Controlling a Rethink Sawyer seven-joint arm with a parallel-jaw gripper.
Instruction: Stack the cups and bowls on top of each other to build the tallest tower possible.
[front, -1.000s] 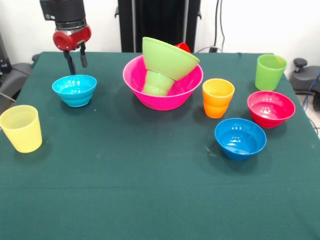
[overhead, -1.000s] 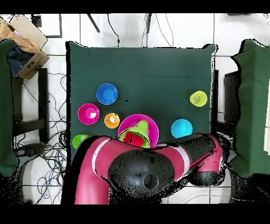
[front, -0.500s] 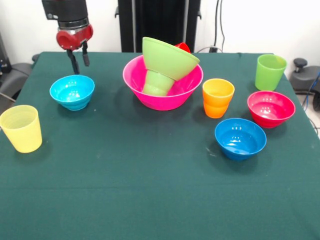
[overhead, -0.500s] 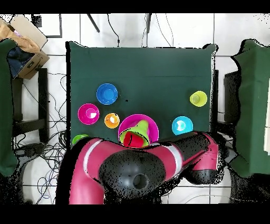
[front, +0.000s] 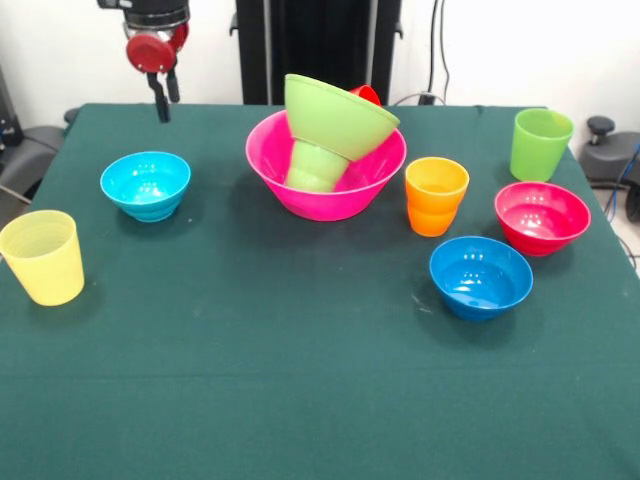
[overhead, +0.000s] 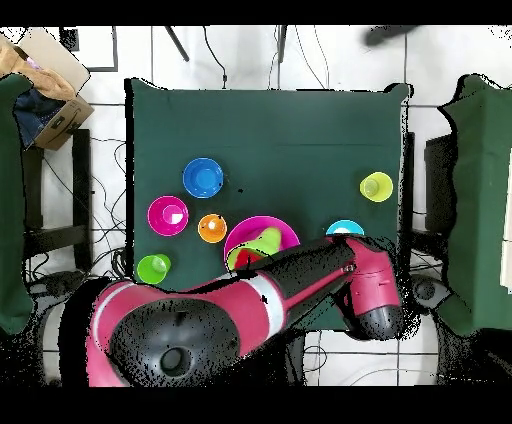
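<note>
Four pieces form tower (front: 327, 145): large pink bowl (front: 290, 190), small green cup (front: 316, 166) upturned inside, lime green bowl (front: 335, 115) tilted on it, red cup (front: 366, 95) peeking behind. Light blue bowl (front: 146, 184) sits left of tower on desk (front: 300, 340). Hand (front: 163, 95) hangs above light blue bowl, empty, fingers close together, slightly parted. Orange cup (front: 436, 195) right of tower.

The table (front: 300, 400) was seen in the front view from across it, near and slightly above, facing the arm (front: 150, 20). In the overhead view it was seen from high above, straight down, with surrounding floor (overhead: 300, 55) included. Both views shared the tabletop and the pink bowl (front: 290, 185), though turned half round.
</note>
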